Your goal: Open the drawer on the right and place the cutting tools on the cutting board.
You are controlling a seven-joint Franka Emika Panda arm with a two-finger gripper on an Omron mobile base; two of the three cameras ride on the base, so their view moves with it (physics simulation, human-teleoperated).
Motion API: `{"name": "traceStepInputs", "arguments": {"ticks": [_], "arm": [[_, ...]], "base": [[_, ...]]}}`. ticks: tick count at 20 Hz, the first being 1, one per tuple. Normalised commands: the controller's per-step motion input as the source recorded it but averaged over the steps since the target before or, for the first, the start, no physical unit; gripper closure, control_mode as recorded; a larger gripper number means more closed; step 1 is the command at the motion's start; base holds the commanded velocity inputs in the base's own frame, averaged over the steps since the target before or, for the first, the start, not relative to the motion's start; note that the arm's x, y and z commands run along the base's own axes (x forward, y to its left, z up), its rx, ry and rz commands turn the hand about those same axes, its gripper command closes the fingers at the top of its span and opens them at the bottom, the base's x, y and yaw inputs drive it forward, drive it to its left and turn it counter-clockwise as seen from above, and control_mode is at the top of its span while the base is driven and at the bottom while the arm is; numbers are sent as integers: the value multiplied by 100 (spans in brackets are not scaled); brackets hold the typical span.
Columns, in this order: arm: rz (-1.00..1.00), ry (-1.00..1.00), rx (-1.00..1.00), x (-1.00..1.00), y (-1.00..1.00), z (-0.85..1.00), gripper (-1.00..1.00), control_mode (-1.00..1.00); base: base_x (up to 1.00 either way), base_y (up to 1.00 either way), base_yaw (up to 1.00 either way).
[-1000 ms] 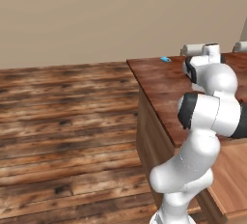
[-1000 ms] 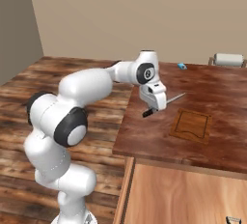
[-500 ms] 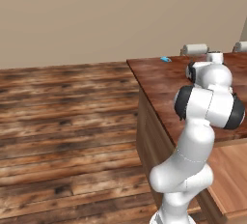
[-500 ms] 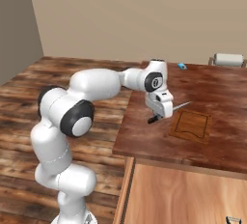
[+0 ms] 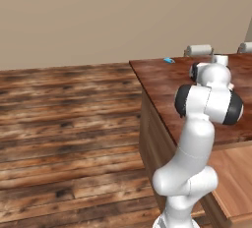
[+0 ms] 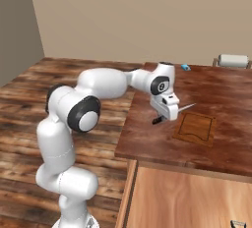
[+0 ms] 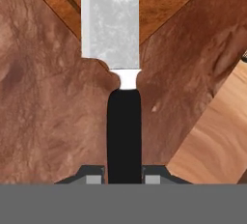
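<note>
Knife (image 7: 123, 73) is clamped in the gripper (image 6: 167, 115) by its dark handle, blade pointing away from the hand, held in the air above the worktop (image 6: 231, 99). In the right base view the blade tip reaches toward the cutting board (image 6: 196, 128), which lies flat on the worktop just beside the gripper; the knife is not yet over the board's middle and not touching it. In the hand view the board's corner sits under the blade end. Drawer (image 6: 197, 197) is pulled open below the worktop edge, light tan bottom showing; a small item near its front corner is too small to identify. So far: drawer open, knife picked up. Left: carry it over the board, lower, release. Whether more cutting tools remain in the drawer, cannot tell.
</note>
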Motion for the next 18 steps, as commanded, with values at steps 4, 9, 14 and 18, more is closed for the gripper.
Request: {"name": "traceStepInputs", "arguments": {"ticks": [4,9,14,18], "arm": [[0,-5,0,37,-13,-5,100,-100],[0,-4,0,29,-20,-9,100,-100],[0,-5,0,21,-24,-22,100,-100],[0,-9,0,19,-22,-29,100,-100]], "base": [[0,0,0],[0,0,0],[0,0,0],[0,0,0]]}}
